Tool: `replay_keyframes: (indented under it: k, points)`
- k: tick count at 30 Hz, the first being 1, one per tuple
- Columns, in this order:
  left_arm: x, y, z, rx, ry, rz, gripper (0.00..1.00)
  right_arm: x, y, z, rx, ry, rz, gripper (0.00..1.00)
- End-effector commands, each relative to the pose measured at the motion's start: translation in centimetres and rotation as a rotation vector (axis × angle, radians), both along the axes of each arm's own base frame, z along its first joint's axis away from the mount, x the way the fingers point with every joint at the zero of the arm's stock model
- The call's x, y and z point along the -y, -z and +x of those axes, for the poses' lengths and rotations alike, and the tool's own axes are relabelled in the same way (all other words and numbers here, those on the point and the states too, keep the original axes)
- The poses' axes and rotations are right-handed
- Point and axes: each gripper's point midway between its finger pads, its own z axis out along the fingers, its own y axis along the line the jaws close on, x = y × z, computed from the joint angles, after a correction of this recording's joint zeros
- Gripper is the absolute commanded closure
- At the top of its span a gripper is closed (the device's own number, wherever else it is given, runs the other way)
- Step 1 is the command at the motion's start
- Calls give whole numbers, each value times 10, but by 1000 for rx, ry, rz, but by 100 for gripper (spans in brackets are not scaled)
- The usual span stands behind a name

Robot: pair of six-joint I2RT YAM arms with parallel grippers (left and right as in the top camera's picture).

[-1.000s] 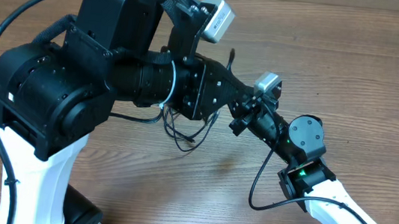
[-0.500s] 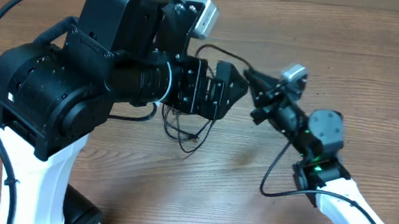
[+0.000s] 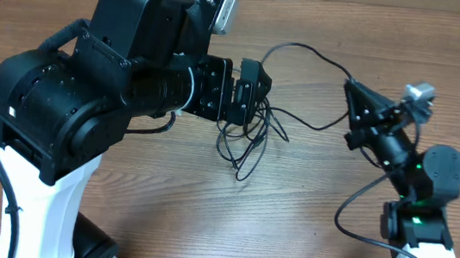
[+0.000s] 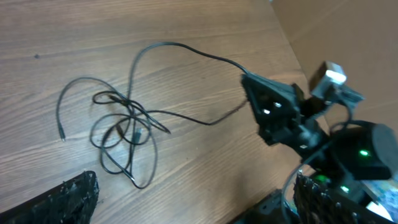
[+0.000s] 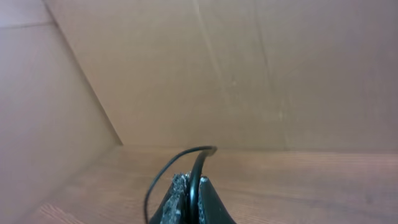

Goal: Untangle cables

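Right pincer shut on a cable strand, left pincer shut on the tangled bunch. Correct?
Not quite: the left pincer is open and holds nothing. The left wrist view shows the tangled bunch lying loose, untouched. The right pincer is shut on a cable strand, as stated.

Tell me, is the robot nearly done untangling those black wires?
Not yet. Partly done: one cable stretches well away from the rest. In hand: the right gripper is shut on that cable, while the left gripper hangs open over the tangle, holding nothing. Left to do: the other cables lie looped over each other on the table.
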Motion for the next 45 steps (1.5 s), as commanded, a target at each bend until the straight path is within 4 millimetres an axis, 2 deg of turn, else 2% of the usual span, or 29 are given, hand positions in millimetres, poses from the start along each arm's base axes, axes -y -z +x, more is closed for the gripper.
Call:
replay_keyframes:
  k: [1,5,11,20,26,32,38,45]
  points:
    - [-3,2,5,23,-15,33,0,1,-35,-17,-26,-75,122,96]
    - [-3,3,5,18,-14,36,0,3,-53,-22,-85,-99,181,96]
    - [-2,9,6,1,-14,48,0,4,-74,-18,-230,-87,218,96]
    - [-4,18,11,-15,-32,79,1,5,-100,-7,-431,-77,86,96]
    - [-2,21,14,-22,-32,85,0,8,-127,-2,-509,-75,7,96]
    - [-1,24,17,-31,-32,91,0,9,-171,-1,-468,-68,-12,96]
    - [3,31,22,-48,-31,102,0,9,-218,-12,-338,-63,-19,96]
    - [8,42,30,-76,-30,121,0,9,-237,-17,-252,-57,-57,96]
